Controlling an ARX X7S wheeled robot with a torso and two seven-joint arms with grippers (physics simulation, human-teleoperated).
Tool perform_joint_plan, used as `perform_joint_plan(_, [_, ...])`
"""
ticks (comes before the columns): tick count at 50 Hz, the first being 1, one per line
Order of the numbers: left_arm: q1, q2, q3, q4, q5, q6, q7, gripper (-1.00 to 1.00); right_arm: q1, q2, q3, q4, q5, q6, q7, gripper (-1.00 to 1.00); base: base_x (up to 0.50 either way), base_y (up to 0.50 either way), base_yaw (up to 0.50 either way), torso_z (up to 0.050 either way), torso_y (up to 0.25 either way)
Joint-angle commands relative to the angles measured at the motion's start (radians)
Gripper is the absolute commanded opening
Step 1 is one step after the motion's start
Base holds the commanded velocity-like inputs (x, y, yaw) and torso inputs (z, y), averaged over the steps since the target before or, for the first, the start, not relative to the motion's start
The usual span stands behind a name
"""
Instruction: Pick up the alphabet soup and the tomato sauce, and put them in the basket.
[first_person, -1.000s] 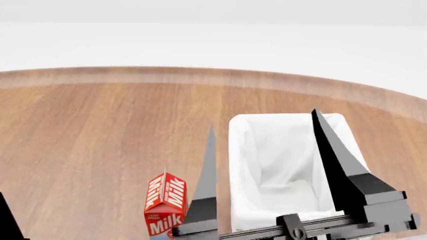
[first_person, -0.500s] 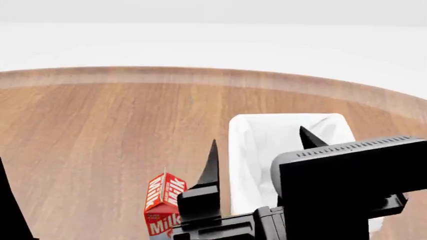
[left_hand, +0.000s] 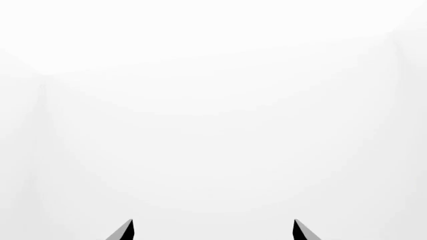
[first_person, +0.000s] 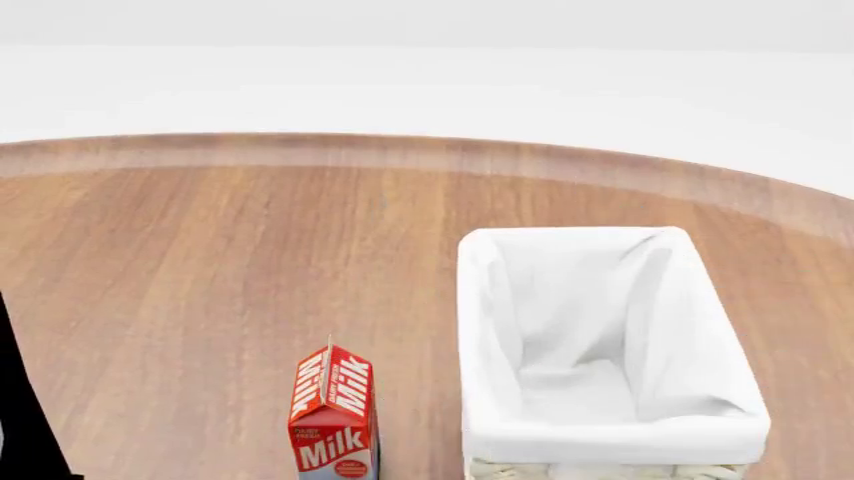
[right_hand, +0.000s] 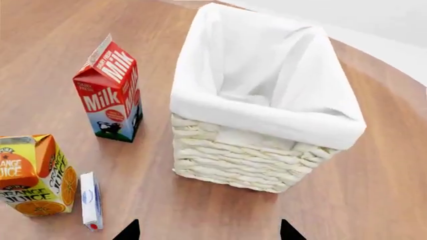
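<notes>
While the basket (right_hand: 261, 150) stands upright, milk carton (right_hand: 110, 90) beside — both grippers' jaws apart.

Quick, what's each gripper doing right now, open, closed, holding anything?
Left gripper: open, holding nothing.
Right gripper: open, holding nothing.

Left pincer (left_hand: 212, 230) tips spread apart, blank white beyond

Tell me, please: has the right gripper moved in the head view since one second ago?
Yes. Earlier it hung over the basket; now it has left the head view entirely, while the basket and milk carton stay in place.
</notes>
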Motion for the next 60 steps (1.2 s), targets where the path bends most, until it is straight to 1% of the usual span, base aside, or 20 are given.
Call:
perform_joint_plan(1, [0.009,-0.009,-0.004,0.003,-0.004,0.003,-0.007,1.00,-0.295,0.026,-0.107,0.031,-0.209,-0.094,-0.081,1.00,0.00,0.00,0.00,0.000,0.000])
perform_joint_plan(6, [0.018,-0.013,-0.007,-0.012,-0.004,0.024,-0.010,1.00,-0.384,0.017,-0.141,0.045,-0.311,-0.142,-0.118,1.00,0.00,0.00,0.00,0.000,0.000])
perform_joint_plan(9, [0.015,-0.014,-0.006,-0.001,-0.006,0.013,-0.012,1.00,-0.404,0.021,-0.153,0.029,-0.315,-0.142,-0.109,1.00,0.00,0.00,0.00,0.000,0.000])
perform_joint_plan(13, [0.024,-0.014,-0.003,-0.013,-0.004,0.032,-0.015,1.00,-0.480,0.029,-0.184,0.053,-0.385,-0.184,-0.133,1.00,0.00,0.00,0.00,0.000,0.000])
perform_joint_plan(20, [0.022,-0.015,0.024,-0.025,0.015,0.036,-0.018,1.00,-0.535,0.004,-0.225,0.082,-0.439,-0.195,-0.158,1.00,0.00,0.00,0.00,0.000,0.000])
perform_joint_plan(32, [0.017,-0.021,0.017,-0.016,0.001,0.028,-0.024,1.00,-0.541,-0.019,-0.246,0.084,-0.452,-0.178,-0.171,1.00,0.00,0.00,0.00,0.000,0.000])
perform_joint_plan(36, [0.019,-0.024,0.013,-0.014,-0.003,0.030,-0.027,1.00,-0.553,-0.008,-0.242,0.102,-0.457,-0.204,-0.187,1.00,0.00,0.00,0.00,0.000,0.000])
perform_joint_plan(37, [0.019,-0.024,0.013,-0.019,-0.003,0.033,-0.027,1.00,-0.566,-0.019,-0.246,0.135,-0.480,-0.224,-0.209,1.00,0.00,0.00,0.00,0.000,0.000])
perform_joint_plan(45, [0.016,-0.027,0.021,-0.016,0.000,0.028,-0.031,1.00,-0.561,-0.006,-0.237,0.134,-0.460,-0.232,-0.214,1.00,0.00,0.00,0.00,0.000,0.000])
perform_joint_plan(50, [0.016,-0.029,0.026,-0.021,0.002,0.031,-0.032,1.00,-0.573,-0.005,-0.225,0.199,-0.452,-0.281,-0.260,1.00,0.00,0.00,0.00,0.000,0.000])
perform_joint_plan(60, [0.017,-0.032,0.029,-0.028,0.000,0.039,-0.038,1.00,-0.573,-0.001,-0.219,0.207,-0.463,-0.299,-0.275,1.00,0.00,0.00,0.00,0.000,0.000])
